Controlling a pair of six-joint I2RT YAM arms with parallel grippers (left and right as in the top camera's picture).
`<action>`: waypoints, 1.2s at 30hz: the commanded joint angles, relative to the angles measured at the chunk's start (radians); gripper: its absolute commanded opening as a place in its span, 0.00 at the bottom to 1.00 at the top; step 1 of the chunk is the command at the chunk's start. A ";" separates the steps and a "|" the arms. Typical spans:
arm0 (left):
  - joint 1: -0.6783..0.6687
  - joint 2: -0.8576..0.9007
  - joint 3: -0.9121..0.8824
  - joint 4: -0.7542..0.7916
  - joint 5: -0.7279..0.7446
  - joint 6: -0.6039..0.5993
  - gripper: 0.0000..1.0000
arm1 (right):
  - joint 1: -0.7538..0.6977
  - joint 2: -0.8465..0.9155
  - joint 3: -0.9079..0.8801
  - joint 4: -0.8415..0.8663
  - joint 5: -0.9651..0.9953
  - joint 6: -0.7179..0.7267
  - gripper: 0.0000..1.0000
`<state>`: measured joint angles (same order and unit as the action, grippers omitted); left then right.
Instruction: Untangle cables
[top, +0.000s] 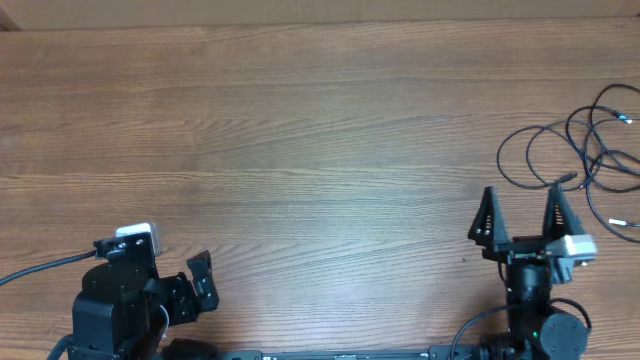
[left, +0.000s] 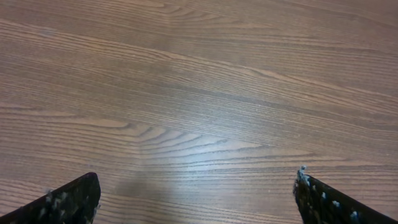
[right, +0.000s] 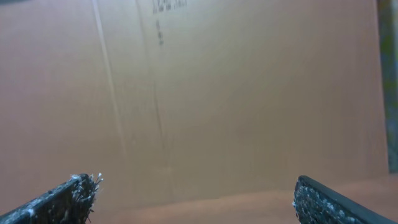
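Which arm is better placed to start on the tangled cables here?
Right. The cables lie by the right edge of the table, just beyond the right gripper, whose jaws stand open. The left gripper, also open, sits far across on the other side, seeing only bare wood.

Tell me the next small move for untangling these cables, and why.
Probably swing the right gripper forward and to its right, toward the cables. They lie in loose overlapping loops near the right edge of the table, just beyond that gripper. Its jaws stand wide open and empty, and the left gripper is much farther away.
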<state>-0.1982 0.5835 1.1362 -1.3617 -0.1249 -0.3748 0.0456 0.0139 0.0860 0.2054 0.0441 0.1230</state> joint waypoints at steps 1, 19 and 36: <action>0.002 -0.008 -0.003 0.003 -0.013 0.001 1.00 | -0.004 -0.011 -0.044 0.010 -0.020 -0.053 1.00; 0.002 -0.008 -0.002 0.002 -0.013 0.001 0.99 | -0.004 -0.011 -0.078 -0.290 -0.042 -0.102 1.00; 0.002 -0.008 -0.002 0.002 -0.013 0.001 1.00 | -0.004 -0.011 -0.078 -0.290 -0.042 -0.102 1.00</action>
<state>-0.1982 0.5831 1.1362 -1.3617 -0.1249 -0.3748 0.0456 0.0113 0.0185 -0.0902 0.0040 0.0257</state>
